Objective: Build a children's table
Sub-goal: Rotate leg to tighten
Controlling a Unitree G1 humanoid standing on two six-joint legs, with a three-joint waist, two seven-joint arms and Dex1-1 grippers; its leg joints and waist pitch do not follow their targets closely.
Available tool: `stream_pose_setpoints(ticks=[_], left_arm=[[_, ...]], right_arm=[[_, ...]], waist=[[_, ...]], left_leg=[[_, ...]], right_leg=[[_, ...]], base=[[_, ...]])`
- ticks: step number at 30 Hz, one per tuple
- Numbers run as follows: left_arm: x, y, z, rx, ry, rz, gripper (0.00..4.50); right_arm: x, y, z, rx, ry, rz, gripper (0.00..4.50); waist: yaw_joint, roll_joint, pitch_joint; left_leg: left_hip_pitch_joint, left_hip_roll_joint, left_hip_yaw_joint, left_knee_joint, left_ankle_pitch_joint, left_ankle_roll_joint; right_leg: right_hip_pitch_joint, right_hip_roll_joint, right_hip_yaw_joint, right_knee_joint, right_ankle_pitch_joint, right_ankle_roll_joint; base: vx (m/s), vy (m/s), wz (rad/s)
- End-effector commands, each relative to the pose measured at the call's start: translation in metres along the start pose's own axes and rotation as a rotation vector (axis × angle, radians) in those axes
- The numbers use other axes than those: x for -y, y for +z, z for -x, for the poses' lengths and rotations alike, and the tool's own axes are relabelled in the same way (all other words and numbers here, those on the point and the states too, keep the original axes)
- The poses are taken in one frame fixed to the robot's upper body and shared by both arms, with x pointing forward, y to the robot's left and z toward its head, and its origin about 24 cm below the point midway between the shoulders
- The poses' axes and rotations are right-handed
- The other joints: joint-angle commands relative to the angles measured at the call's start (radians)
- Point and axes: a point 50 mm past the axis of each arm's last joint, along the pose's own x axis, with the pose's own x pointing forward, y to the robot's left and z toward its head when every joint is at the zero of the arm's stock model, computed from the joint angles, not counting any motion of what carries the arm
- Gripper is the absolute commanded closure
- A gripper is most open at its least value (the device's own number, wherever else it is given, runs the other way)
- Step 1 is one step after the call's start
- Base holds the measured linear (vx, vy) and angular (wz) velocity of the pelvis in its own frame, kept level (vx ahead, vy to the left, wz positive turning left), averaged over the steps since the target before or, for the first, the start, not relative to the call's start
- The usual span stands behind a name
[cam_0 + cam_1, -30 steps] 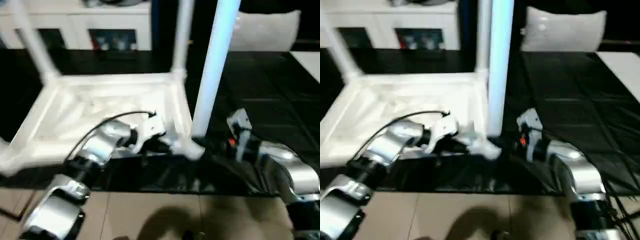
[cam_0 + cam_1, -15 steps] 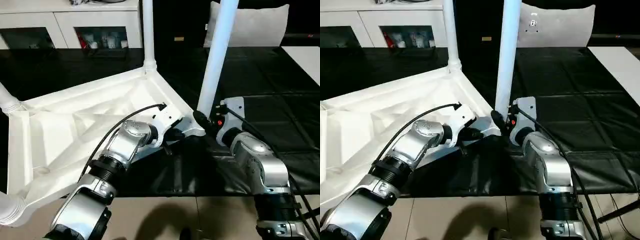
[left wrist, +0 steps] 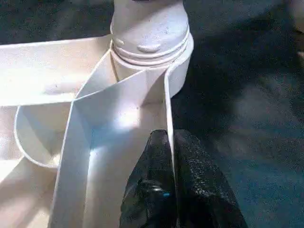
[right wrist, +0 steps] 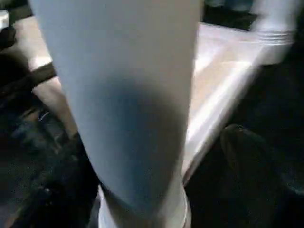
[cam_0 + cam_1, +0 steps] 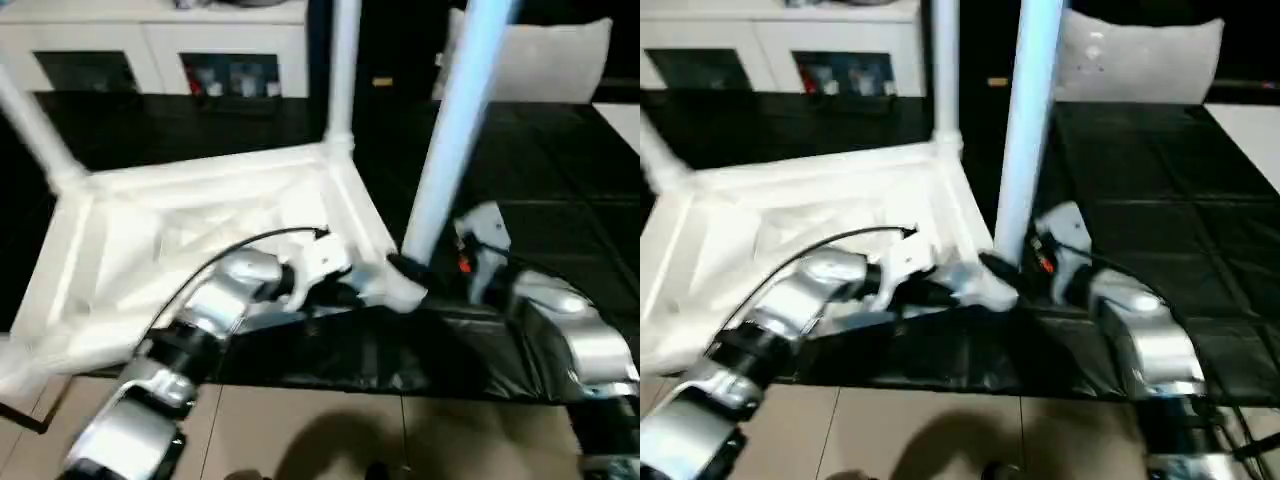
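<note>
The children's table (image 5: 200, 220) lies upside down on the black-covered work table, ribbed underside up. White legs stand in its corner sockets: one far (image 5: 343, 70), one at the left (image 5: 35, 130), one at the near right corner (image 5: 455, 130). My left gripper (image 5: 345, 292) is shut on the thin rim wall (image 3: 166, 95) beside the near right socket (image 3: 149, 28). My right gripper (image 5: 415, 270) stands open around the base of that near right leg (image 4: 128, 95), one finger (image 4: 247, 156) clear of it on one side.
The black-covered work table (image 5: 560, 180) stretches right and back. A white cabinet (image 5: 150, 40) stands behind, a white cushion (image 5: 540, 60) at the back right. Tan floor (image 5: 300, 430) runs along the near table edge, under my forearms.
My right gripper's fingers have spread apart around the near right leg. My left gripper stays shut on the rim. The head camera has shifted, so the whole picture has moved.
</note>
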Motion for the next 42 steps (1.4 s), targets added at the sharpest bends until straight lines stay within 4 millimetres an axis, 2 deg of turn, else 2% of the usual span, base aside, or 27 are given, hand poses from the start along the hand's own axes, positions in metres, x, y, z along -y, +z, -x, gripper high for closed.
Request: stream_pose_setpoints(ticks=[1, 7, 10, 11, 12, 13, 14, 19, 23, 24, 27, 29, 33, 37, 42], left_arm=[[0.005, 0.011, -0.001, 0.005, -0.095, -0.094, 4.50], [0.006, 0.002, 0.011, -0.052, -0.173, -0.141, 4.50], [0.006, -0.001, 0.018, -0.077, -0.223, -0.163, 4.50], [0.006, -0.001, 0.019, -0.082, -0.230, -0.165, 4.50], [0.006, -0.001, 0.021, -0.088, -0.240, -0.172, 4.50], [0.005, -0.001, 0.022, -0.090, -0.250, -0.179, 4.50], [0.005, -0.001, 0.022, -0.090, -0.252, -0.180, 4.50], [0.006, 0.001, 0.021, -0.081, -0.270, -0.184, 4.50], [0.006, 0.000, 0.021, -0.082, -0.274, -0.186, 4.50], [0.006, 0.000, 0.021, -0.082, -0.276, -0.186, 4.50], [0.007, 0.000, 0.020, -0.082, -0.281, -0.187, 4.50], [0.007, 0.000, 0.020, -0.081, -0.285, -0.187, 4.50], [0.008, 0.000, 0.019, -0.078, -0.291, -0.186, 4.50], [0.008, 0.000, 0.019, -0.078, -0.294, -0.183, 4.50], [0.009, -0.001, 0.018, -0.068, -0.284, -0.160, 4.50]], right_arm=[[-0.001, -0.001, 0.006, -0.014, 0.082, 0.015, 0.31], [-0.003, -0.002, 0.016, -0.053, 0.234, 0.104, 0.31], [-0.005, -0.003, 0.018, -0.051, 0.317, 0.065, 0.31], [-0.005, -0.003, 0.019, -0.051, 0.333, 0.056, 0.46], [-0.006, -0.004, 0.019, -0.059, 0.358, 0.048, 0.57], [-0.007, -0.005, 0.019, -0.069, 0.387, 0.040, 0.57], [-0.007, -0.005, 0.019, -0.071, 0.391, 0.039, 0.68], [-0.008, -0.007, 0.019, -0.075, 0.440, 0.023, 1.10], [-0.009, -0.007, 0.019, -0.075, 0.463, 0.018, 1.35], [-0.009, -0.007, 0.018, -0.074, 0.465, 0.020, 1.53], [-0.010, -0.007, 0.017, -0.072, 0.466, 0.021, 1.67], [-0.010, -0.007, 0.016, -0.070, 0.469, 0.019, 1.98], [-0.013, -0.007, 0.013, -0.066, 0.483, 0.012, 2.28], [-0.016, -0.009, 0.013, -0.069, 0.503, -0.004, 2.53], [-0.023, -0.012, 0.015, -0.062, 0.526, -0.036, 2.58]], waist=[[0.001, -0.013, -0.070], [0.011, -0.017, -0.069], [0.017, -0.018, -0.068], [0.020, -0.016, -0.069], [0.019, -0.022, -0.068], [0.022, -0.018, -0.068], [0.022, -0.022, -0.069], [0.023, -0.024, -0.070], [0.024, -0.024, -0.069], [0.024, -0.022, -0.068], [0.023, -0.023, -0.067], [0.023, -0.022, -0.067], [0.024, -0.022, -0.068], [0.023, -0.023, -0.068], [0.024, -0.022, -0.066]], left_leg=[[-0.007, 0.035, 0.001, -0.065, -0.060, 0.137], [-0.008, 0.034, 0.004, -0.063, -0.063, 0.140], [-0.006, 0.033, 0.005, -0.065, -0.074, 0.138], [-0.005, 0.037, 0.005, -0.065, -0.072, 0.136], [-0.006, 0.038, 0.005, -0.065, -0.073, 0.135], [-0.006, 0.037, 0.004, -0.065, -0.073, 0.135], [-0.007, 0.038, 0.004, -0.065, -0.069, 0.132], [-0.008, 0.036, 0.005, -0.064, -0.050, 0.127], [-0.009, 0.037, 0.005, -0.063, -0.047, 0.132], [-0.008, 0.036, 0.006, -0.064, -0.053, 0.130], [-0.007, 0.036, 0.005, -0.065, -0.064, 0.123], [-0.008, 0.036, 0.005, -0.065, -0.065, 0.120], [-0.008, 0.035, 0.005, -0.065, -0.061, 0.122], [-0.008, 0.036, 0.005, -0.064, -0.058, 0.123], [-0.008, 0.035, 0.006, -0.065, -0.063, 0.121]], right_leg=[[0.078, -0.063, 0.060, -0.057, -0.313, -0.129], [0.078, -0.065, 0.061, -0.059, -0.335, -0.128], [0.078, -0.063, 0.059, -0.062, -0.369, -0.116], [0.076, -0.063, 0.060, -0.061, -0.368, -0.116], [0.075, -0.062, 0.060, -0.061, -0.367, -0.116], [0.076, -0.062, 0.059, -0.060, -0.368, -0.116], [0.077, -0.064, 0.060, -0.057, -0.363, -0.117], [0.078, -0.064, 0.060, -0.055, -0.348, -0.123], [0.077, -0.064, 0.060, -0.055, -0.346, -0.125], [0.077, -0.063, 0.059, -0.058, -0.357, -0.122], [0.077, -0.063, 0.059, -0.060, -0.374, -0.115], [0.077, -0.063, 0.058, -0.061, -0.378, -0.112], [0.077, -0.063, 0.058, -0.060, -0.373, -0.112], [0.077, -0.062, 0.059, -0.059, -0.366, -0.115], [0.077, -0.062, 0.058, -0.061, -0.375, -0.110]], base=[[0.000, 0.000, 0.00], [0.000, 0.000, 0.00], [0.000, 0.000, 0.00], [0.000, 0.000, 0.00], [0.000, 0.000, 0.00], [0.000, 0.000, 0.00], [0.000, 0.000, 0.00], [0.000, 0.000, 0.00], [0.000, 0.000, 0.00], [0.000, 0.000, 0.00], [0.000, 0.000, 0.00], [0.000, 0.000, 0.00], [0.000, 0.000, 0.00], [0.000, 0.000, 0.00], [0.000, 0.000, 0.00]])
